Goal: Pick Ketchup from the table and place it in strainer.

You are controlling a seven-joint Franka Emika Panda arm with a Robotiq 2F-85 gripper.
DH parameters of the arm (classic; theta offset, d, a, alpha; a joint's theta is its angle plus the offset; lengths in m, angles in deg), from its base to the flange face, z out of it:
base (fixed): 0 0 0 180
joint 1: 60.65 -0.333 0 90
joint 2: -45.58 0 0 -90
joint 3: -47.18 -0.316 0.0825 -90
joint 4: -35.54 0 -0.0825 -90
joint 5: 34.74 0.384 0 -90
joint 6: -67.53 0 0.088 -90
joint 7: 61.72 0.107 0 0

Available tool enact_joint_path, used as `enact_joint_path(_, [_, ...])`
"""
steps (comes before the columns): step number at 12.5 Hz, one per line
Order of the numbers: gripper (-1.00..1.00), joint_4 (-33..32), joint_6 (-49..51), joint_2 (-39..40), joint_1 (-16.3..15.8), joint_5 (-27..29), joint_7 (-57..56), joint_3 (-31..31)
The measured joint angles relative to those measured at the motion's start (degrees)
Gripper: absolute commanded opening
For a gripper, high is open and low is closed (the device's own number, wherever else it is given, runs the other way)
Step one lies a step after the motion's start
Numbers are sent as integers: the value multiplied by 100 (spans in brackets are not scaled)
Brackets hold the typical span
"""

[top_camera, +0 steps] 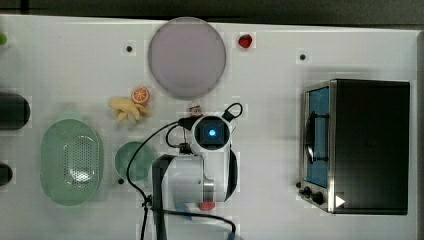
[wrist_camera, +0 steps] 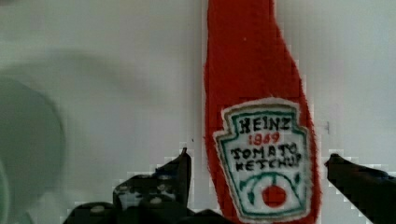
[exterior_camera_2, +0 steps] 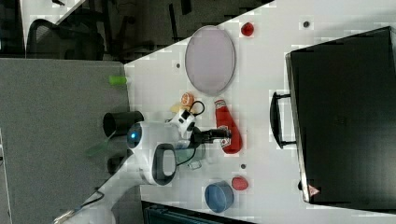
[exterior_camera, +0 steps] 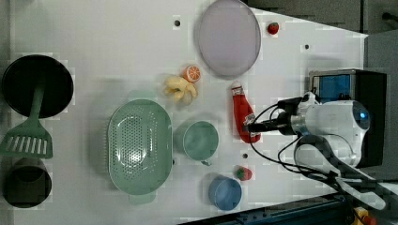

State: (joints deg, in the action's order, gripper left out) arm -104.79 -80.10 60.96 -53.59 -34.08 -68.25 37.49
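White worktop (exterior_camera: pixel 117 42) carries everything. From the left view's left: the strainer (exterior_camera: pixel 139 146) lies near the worktop's middle, then a green mug (exterior_camera: pixel 200 139) just beside it, then the ketchup (exterior_camera: pixel 242 115) lying flat, cap toward the round plate (exterior_camera: pixel 228 37). The gripper (wrist_camera: pixel 254 179) hangs over the bottle's label end, its fingers (wrist_camera: pixel 180 175) wide apart either side of it, not clamped

a white table (top_camera: pixel 350 45) is sitting beside a grey partition (exterior_camera_2: pixel 51 140), a dark office chair (exterior_camera_2: pixel 60 39) standing behind it.
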Motion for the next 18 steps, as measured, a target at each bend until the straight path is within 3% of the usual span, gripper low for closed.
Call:
enact_joint_path(5, [93, -34, -520, 537, -7, 21, -14, 10])
enact_joint_path(8, [29, -34, -744, 536, 6, 4, -14, 59])
enact_joint_path(14, [29, -123, -380, -25, 74, 37, -14, -86])
enact_joint_path(18, [29, 145, 1287, -1478, 44, 63, 78, -278])
